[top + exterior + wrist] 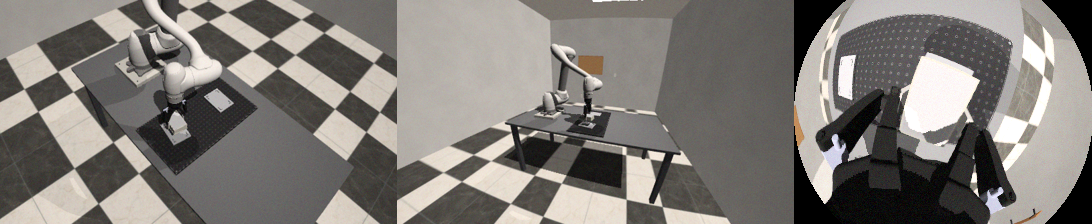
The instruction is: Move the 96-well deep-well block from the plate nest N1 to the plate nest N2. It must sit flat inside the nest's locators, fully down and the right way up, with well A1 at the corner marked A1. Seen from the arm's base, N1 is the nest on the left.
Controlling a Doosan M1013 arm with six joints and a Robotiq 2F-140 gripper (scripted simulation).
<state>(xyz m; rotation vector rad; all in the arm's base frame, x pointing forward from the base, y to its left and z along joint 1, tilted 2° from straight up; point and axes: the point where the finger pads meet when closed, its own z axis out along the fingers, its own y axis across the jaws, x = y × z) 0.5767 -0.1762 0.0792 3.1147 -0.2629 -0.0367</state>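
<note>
hand (173, 118) clenched on deep-well block (178, 125), gripping its sides so it hangs level | I see block just above near nest (181, 137); other nest (218, 100) bare | block not seated; A1 corner unreadable | counter (268, 161)

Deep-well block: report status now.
Black two-finger gripper shut on white deep-well block. Block held over light grey plate nest near the front end of the black perforated mat; seating unconfirmed. Other nest bare. Nothing obstructing.
</note>
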